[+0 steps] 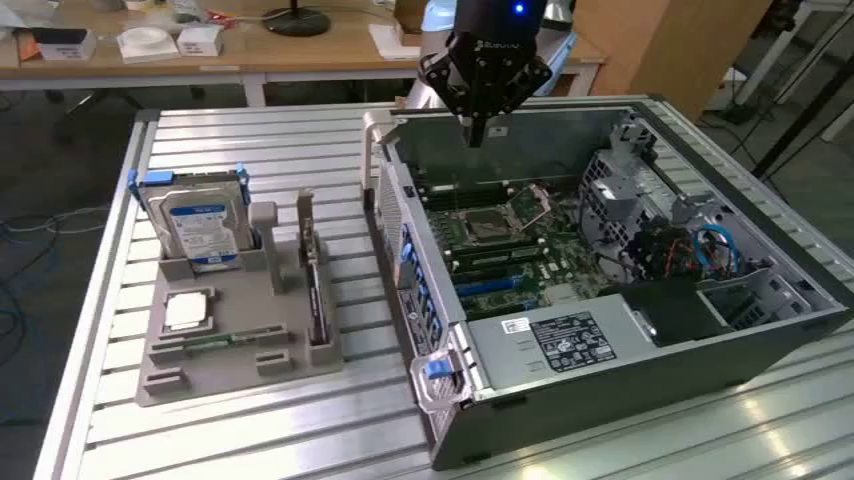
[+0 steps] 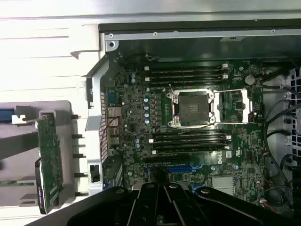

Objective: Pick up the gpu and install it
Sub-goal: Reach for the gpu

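Gpu stands edge-on in exterior view, green-faced in wrist view; gripper hangs over computer case, fingers pressed together

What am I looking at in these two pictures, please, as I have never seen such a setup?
This is a single robot arm ending in a pincer, which is shut and holds nothing as it hangs above the open computer case. One picture comes from a camera off the arm that sees the whole slatted table; the other comes from a camera on the wrist, looking down onto the motherboard. Beside the case, a grey holder carries the parts: the hard drive with a blue label, and the gpu, a thin dark card standing on edge, not yet picked up.
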`<state>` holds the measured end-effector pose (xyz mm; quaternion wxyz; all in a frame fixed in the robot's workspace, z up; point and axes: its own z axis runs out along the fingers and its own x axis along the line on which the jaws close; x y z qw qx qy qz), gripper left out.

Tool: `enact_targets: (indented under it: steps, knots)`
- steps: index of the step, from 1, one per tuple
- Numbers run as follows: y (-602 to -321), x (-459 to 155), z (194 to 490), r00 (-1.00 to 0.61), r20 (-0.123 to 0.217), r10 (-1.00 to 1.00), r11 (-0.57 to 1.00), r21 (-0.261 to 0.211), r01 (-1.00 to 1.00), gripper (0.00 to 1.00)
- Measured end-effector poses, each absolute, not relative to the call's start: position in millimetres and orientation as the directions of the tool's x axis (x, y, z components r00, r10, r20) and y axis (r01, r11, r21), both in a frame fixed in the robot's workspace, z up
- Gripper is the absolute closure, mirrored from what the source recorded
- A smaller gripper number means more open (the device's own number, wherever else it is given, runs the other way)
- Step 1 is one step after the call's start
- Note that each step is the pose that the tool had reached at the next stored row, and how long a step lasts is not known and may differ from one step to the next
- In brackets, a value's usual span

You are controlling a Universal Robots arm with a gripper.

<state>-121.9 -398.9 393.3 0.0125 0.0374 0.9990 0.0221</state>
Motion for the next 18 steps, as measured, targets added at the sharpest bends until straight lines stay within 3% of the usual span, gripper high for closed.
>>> enact_targets:
  steps: [18]
  knots:
    - [-398.9,-129.0,393.3,-0.997,-0.023,0.075,0.996,0.045,0.074,0.89]
